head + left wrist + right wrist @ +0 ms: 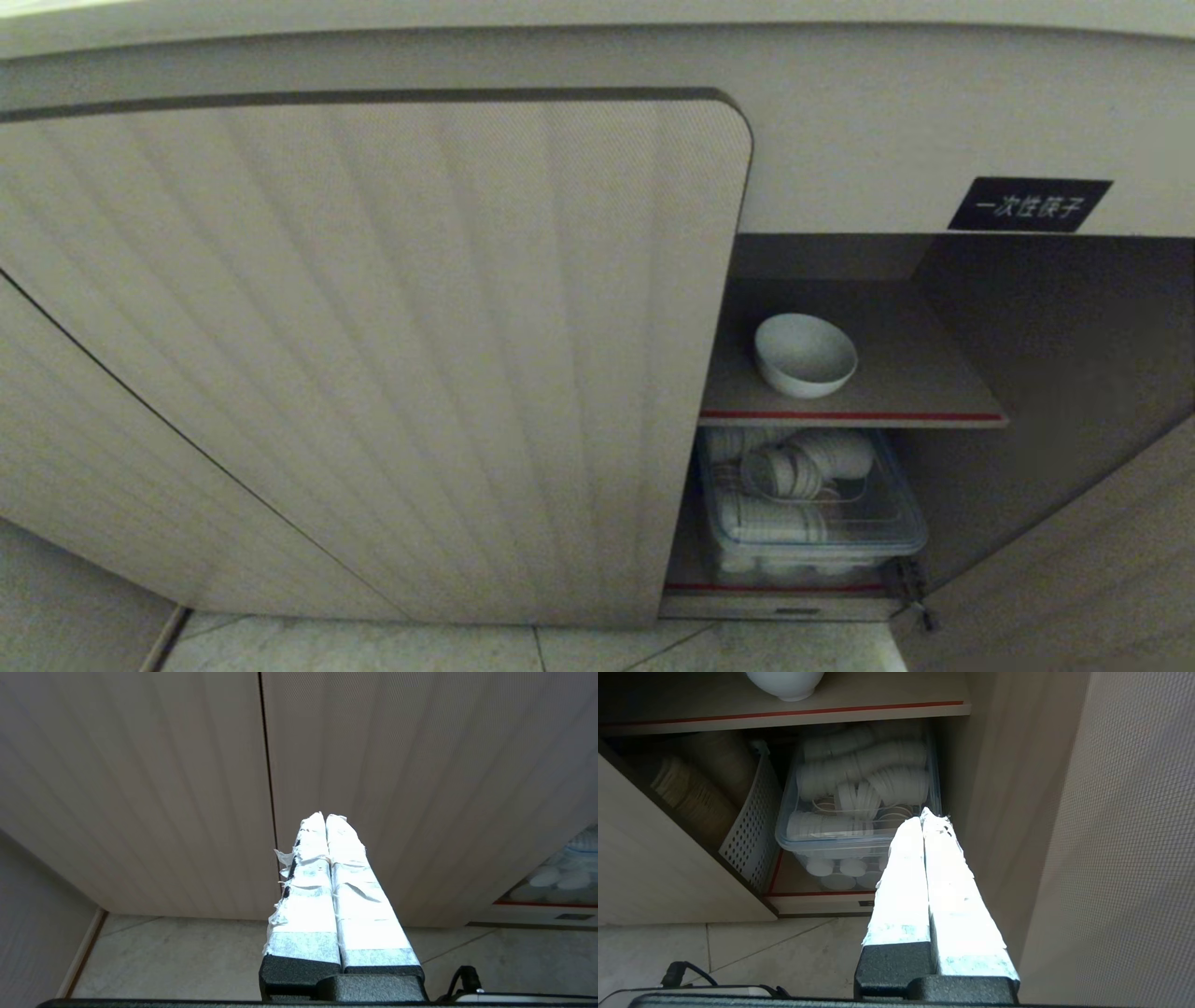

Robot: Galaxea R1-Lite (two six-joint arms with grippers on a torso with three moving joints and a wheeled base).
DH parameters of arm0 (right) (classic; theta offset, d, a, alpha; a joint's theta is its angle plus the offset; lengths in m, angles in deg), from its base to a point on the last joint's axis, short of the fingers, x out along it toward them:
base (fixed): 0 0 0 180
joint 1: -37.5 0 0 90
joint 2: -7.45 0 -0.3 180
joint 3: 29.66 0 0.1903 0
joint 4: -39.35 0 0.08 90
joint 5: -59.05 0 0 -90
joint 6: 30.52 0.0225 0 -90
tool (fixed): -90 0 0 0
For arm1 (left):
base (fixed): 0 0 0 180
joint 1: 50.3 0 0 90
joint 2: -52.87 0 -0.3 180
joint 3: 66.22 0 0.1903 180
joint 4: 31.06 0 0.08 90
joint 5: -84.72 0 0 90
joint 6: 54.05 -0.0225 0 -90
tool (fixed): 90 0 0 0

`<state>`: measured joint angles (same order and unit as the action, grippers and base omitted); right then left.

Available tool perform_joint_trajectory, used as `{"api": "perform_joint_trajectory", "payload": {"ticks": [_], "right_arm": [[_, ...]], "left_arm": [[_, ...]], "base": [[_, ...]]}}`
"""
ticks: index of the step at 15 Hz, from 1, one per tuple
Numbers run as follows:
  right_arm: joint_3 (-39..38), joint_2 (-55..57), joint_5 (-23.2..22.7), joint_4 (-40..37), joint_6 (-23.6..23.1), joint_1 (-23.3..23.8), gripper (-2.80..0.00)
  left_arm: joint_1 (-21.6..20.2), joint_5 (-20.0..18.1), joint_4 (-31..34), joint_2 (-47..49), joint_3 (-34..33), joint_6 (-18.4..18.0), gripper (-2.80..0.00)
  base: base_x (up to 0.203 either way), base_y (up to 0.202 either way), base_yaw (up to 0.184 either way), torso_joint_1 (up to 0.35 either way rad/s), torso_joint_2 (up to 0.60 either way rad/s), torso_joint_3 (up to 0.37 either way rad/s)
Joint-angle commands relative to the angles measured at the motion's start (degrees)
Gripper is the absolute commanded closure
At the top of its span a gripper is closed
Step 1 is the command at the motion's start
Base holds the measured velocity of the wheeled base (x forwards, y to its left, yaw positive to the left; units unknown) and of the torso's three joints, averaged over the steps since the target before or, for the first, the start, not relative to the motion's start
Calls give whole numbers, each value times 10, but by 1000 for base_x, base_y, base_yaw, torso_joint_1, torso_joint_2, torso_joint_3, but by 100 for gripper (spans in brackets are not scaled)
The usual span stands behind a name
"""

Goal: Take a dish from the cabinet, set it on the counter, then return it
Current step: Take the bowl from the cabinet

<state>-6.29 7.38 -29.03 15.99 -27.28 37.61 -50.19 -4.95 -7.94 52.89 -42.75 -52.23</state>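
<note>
The left pincer (325, 816), taped fingers pressed together and empty, points at a ribbed cabinet door (373, 355). Right of that door, the white dish (805, 354) sits alone on the red-edged upper shelf (896, 411), above a clear box of paper cups (808, 509). The right pincer (923, 814), also closed on nothing, hovers before that box.

Dish (805, 354) on shelf (896, 392) above box (812, 523)
</note>
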Motion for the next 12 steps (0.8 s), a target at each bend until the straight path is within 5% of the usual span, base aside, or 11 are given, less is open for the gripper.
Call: {"api": "perform_joint_trajectory", "payload": {"ticks": [1,12], "right_arm": [[0,1,0,0,0,0,0],[0,1,0,0,0,0,0]], "left_arm": [[0,0,0,0,0,0,0],[0,0,0,0,0,0,0]], "base": [[0,0,0,0,0,0],[0,0,0,0,0,0]]}}
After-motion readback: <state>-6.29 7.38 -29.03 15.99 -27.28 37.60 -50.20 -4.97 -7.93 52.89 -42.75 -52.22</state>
